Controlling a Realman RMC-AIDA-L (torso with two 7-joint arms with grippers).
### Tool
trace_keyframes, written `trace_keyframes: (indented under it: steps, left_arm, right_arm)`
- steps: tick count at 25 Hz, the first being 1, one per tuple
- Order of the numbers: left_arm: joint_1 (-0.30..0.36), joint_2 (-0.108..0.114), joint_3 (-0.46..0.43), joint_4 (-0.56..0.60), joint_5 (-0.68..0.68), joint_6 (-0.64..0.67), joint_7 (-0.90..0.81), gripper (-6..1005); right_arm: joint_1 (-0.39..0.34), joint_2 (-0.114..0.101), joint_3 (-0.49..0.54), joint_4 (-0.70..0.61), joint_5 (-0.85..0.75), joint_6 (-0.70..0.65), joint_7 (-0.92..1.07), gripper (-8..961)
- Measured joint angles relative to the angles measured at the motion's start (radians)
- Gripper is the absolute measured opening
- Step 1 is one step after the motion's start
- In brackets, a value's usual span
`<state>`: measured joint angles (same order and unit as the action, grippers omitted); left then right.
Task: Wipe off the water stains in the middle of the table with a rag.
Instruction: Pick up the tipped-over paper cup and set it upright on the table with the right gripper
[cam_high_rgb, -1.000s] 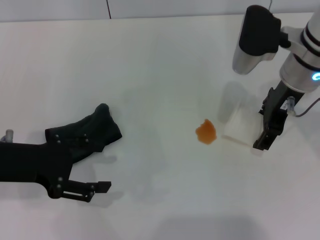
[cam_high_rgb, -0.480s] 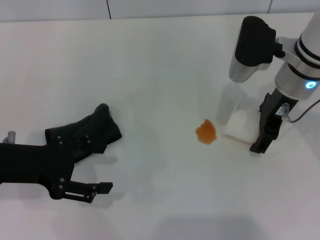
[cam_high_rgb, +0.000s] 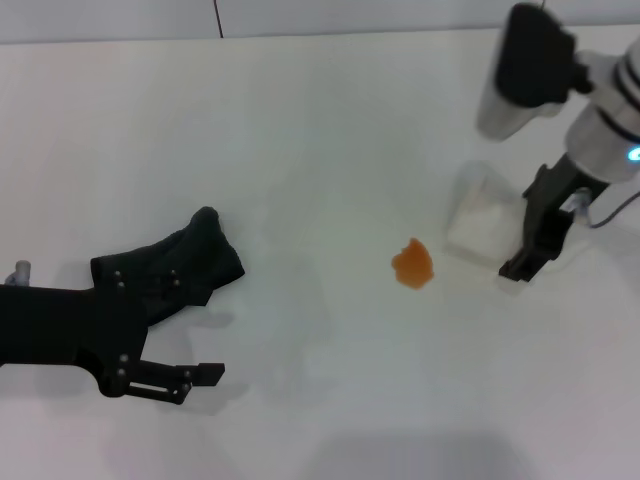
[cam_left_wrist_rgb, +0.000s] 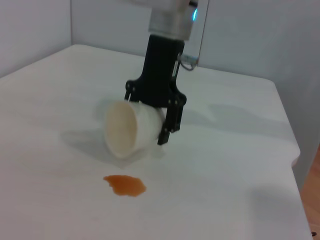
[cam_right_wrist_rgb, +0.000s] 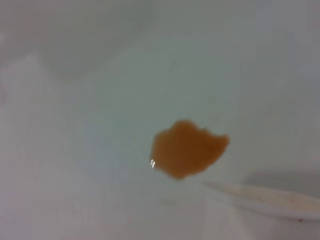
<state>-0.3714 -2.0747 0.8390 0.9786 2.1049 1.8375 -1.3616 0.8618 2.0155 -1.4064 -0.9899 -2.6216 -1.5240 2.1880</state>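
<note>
The water stain (cam_high_rgb: 412, 264) is a small orange-brown blotch on the white table (cam_high_rgb: 300, 130). It also shows in the left wrist view (cam_left_wrist_rgb: 125, 185) and in the right wrist view (cam_right_wrist_rgb: 187, 148). The black rag (cam_high_rgb: 185, 262) lies in a wad at the left. My left gripper (cam_high_rgb: 203, 335) is open beside it, both fingers held above the table. My right gripper (cam_high_rgb: 510, 250) is shut on a cream-white paper cup (cam_left_wrist_rgb: 127, 127), tilted with its mouth toward the stain, just right of it.
The cup (cam_high_rgb: 478, 218) and my right arm (cam_high_rgb: 600, 130) stand close to the right of the stain. The cup's rim (cam_right_wrist_rgb: 265, 197) edges into the right wrist view. The table's far edge meets a grey wall (cam_high_rgb: 300, 15).
My right gripper has moved the cup a little. The left arm and the rag have not moved.
</note>
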Motion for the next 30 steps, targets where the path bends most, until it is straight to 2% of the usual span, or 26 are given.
trace_keyframes:
  steps: [4,9,12,15,18,21,25,30]
  left_arm:
    - [-0.002,0.001,0.000,0.000,0.000,0.000,0.000,888]
    - [-0.008,0.002,0.000,0.003,0.000,0.000,-0.002,887]
    - [-0.015,0.003,0.000,0.003,0.000,0.000,-0.002,887]
    - [-0.017,0.005,0.000,0.001,0.001,0.000,-0.002,887]
    - [-0.017,0.006,-0.001,0.001,0.001,0.000,-0.002,887]
    - [-0.016,0.007,0.000,0.000,0.002,-0.001,-0.002,887]
    - [-0.008,0.009,-0.002,0.001,0.004,-0.001,-0.002,887]
    - [-0.007,0.011,-0.001,0.000,0.004,-0.002,0.002,887]
  right_arm:
    - [-0.084,-0.004,0.094,-0.132,0.034,-0.047,-0.034,710]
    - [-0.206,-0.005,0.232,-0.189,0.220,-0.058,-0.197,663]
    - [-0.292,-0.004,0.270,-0.179,0.350,0.002,-0.318,661]
    - [-0.397,0.001,0.268,-0.154,0.491,0.120,-0.452,659]
    - [-0.452,-0.004,0.271,-0.038,0.705,0.172,-0.628,658]
    - [-0.472,-0.009,0.278,0.091,0.885,0.173,-0.797,658]
    - [-0.478,-0.008,0.280,0.261,1.054,0.147,-1.035,657]
    - [-0.464,-0.005,0.282,0.538,1.228,0.140,-1.342,654]
